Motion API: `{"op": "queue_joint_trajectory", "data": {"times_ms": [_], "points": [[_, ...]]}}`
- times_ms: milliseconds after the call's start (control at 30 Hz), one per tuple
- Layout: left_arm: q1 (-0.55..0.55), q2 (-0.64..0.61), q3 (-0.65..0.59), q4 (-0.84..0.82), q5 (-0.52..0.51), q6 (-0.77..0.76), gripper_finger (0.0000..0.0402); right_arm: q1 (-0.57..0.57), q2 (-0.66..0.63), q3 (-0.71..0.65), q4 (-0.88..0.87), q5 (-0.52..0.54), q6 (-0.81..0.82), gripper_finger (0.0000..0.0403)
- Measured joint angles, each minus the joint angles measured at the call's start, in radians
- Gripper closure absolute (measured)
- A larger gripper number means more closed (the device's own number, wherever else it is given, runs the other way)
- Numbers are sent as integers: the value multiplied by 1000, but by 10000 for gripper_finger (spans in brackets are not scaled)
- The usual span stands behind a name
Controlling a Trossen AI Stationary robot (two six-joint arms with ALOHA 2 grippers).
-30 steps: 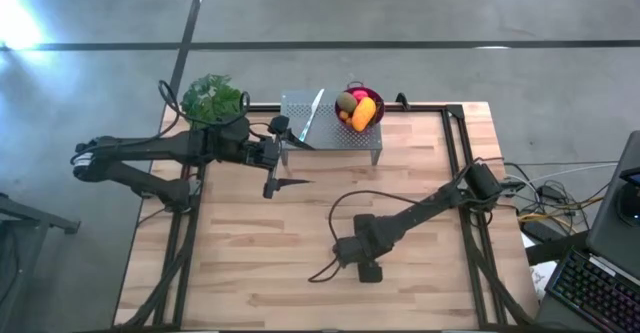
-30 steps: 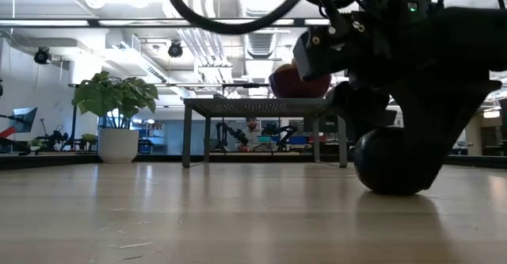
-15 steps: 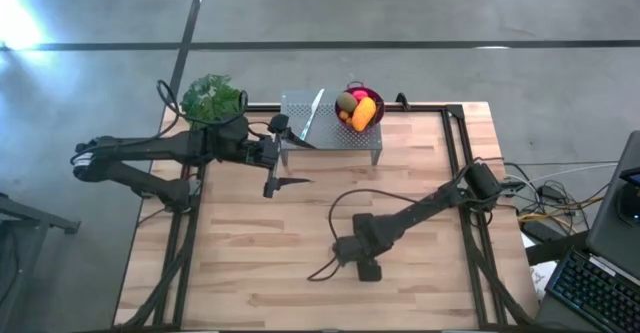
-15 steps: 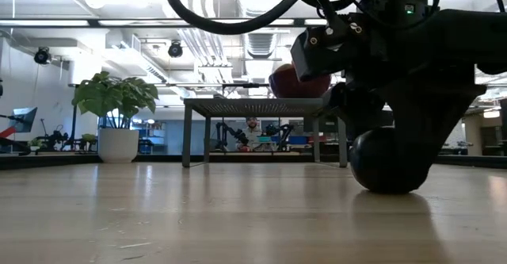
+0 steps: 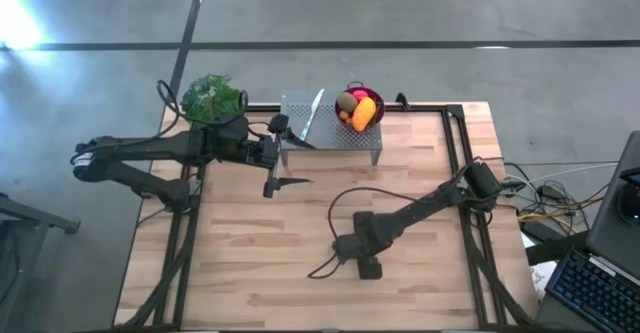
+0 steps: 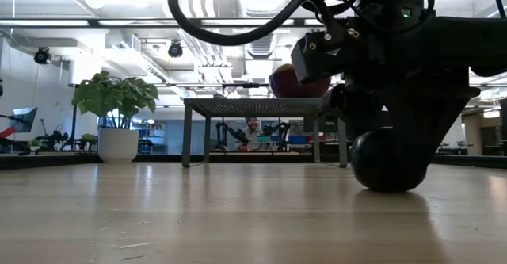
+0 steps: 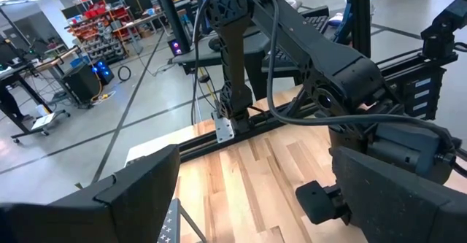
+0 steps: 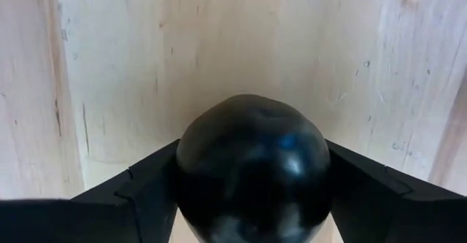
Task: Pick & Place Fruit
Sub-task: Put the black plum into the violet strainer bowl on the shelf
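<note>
Dark purple ball (image 8: 252, 166) on wooden table (image 8: 219, 46), apparently gripped between right pincer (image 8: 252, 199) fingers (image 8: 124, 195)

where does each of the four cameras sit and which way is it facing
High: above, straight down on the table; both arms, colander bowl.
Low: tabletop height, level across; right pincer around the dark purple ball.
Left wrist: on the left arm, past its open fingers toward the right arm.
Right wrist: looking down, fingers touching the ball.
Shared: low and right wrist show that ball.
</note>
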Motion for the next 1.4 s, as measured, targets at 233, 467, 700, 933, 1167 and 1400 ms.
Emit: {"op": "queue_joint_trajectory", "data": {"times_ms": [233,467,700,933,1167,1400], "points": [[0,0,-1,0,0,-15,37,-20,-36,0,-66,-2,-34,141],[0,0,-5,-3,0,-18,37,-57,-141,0,-113,-2,-47,123],[0,0,-6,-5,0,-18,37,-123,-293,0,-171,1,-73,142],[0,0,-6,-8,0,-18,37,-223,-481,0,-183,4,-98,124],[0,11,-7,-1,0,-18,37,-369,-645,0,-180,10,-177,133],[9,66,-7,30,-46,10,37,-567,-747,0,-112,-18,-302,132]]}}
